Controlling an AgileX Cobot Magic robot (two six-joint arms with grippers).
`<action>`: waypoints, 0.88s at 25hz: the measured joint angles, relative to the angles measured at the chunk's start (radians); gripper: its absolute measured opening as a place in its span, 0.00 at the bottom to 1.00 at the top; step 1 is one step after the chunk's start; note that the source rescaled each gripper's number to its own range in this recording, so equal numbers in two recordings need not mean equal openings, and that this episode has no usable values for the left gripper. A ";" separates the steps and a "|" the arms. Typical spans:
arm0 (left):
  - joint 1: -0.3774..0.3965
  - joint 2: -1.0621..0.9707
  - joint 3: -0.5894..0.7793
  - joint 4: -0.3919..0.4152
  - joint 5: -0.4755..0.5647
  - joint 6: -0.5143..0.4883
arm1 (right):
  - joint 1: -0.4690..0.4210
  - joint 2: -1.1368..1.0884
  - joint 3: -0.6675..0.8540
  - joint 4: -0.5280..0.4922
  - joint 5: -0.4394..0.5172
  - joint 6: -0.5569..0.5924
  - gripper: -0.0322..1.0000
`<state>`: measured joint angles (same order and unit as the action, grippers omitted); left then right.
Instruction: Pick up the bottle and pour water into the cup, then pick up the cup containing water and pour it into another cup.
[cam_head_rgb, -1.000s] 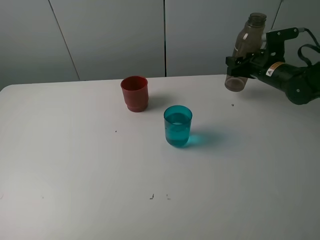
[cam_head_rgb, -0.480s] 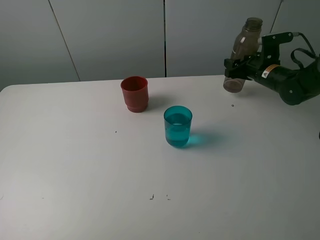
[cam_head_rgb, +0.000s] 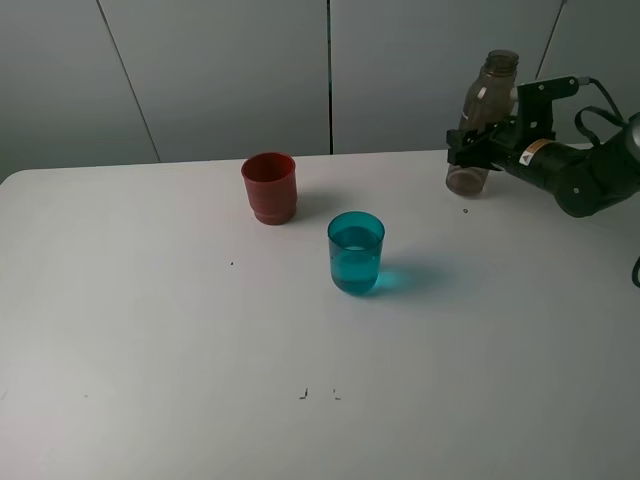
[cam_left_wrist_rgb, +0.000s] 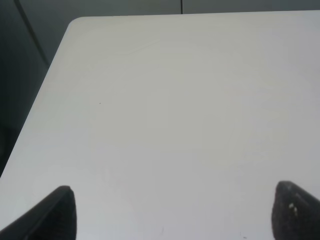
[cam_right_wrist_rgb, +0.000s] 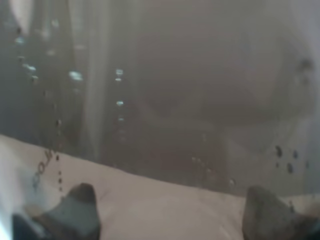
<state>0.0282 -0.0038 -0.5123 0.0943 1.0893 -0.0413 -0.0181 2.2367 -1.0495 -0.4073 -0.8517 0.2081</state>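
Fingertips (cam_left_wrist_rgb: 59, 216) of the left hand (cam_left_wrist_rgb: 177, 215) show only in the left wrist view, as two dark tips set far apart over bare white worktop (cam_left_wrist_rgb: 165, 115), so this hand is spread wide and has hold of nothing; the high camera does not catch it. Across the high view the worktop runs white, with grey wall panels (cam_head_rgb: 220, 70) behind it. Left of the middle and toward the back stands the red cup (cam_head_rgb: 269, 187), upright, its mouth open and its narrower base on the surface. Just to its right and nearer the camera stands the teal cup (cam_head_rgb: 356, 252), also upright and clear of the red one, with water showing through its translucent side and a bluish shadow cast to its right. Farther right, near the back edge, is the bottle (cam_head_rgb: 492, 92), smoky grey-brown, almost upright with its uncapped neck leaning a little to the right. Its base sits low at the worktop; whether it touches cannot be told. A small dark speck (cam_head_rgb: 465, 210) lies on the surface just in front of it. The right hand (cam_head_rgb: 472, 142) is closed around the bottle's lower half, its black arm (cam_head_rgb: 585, 175) reaching in from the right edge. In the right wrist view the bottle's wall fills the picture, dotted with droplets (cam_right_wrist_rgb: 120, 75).
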 joint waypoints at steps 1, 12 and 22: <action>0.000 0.000 0.000 0.000 0.000 0.000 | 0.000 0.004 0.000 0.000 0.002 -0.002 0.05; 0.000 0.000 0.000 0.000 0.000 0.000 | 0.000 0.011 -0.002 -0.002 0.003 -0.004 0.73; 0.000 0.000 0.000 0.000 0.000 0.000 | 0.000 0.004 0.001 -0.059 0.095 0.061 0.99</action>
<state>0.0282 -0.0038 -0.5123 0.0943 1.0893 -0.0413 -0.0181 2.2409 -1.0486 -0.4662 -0.7568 0.2696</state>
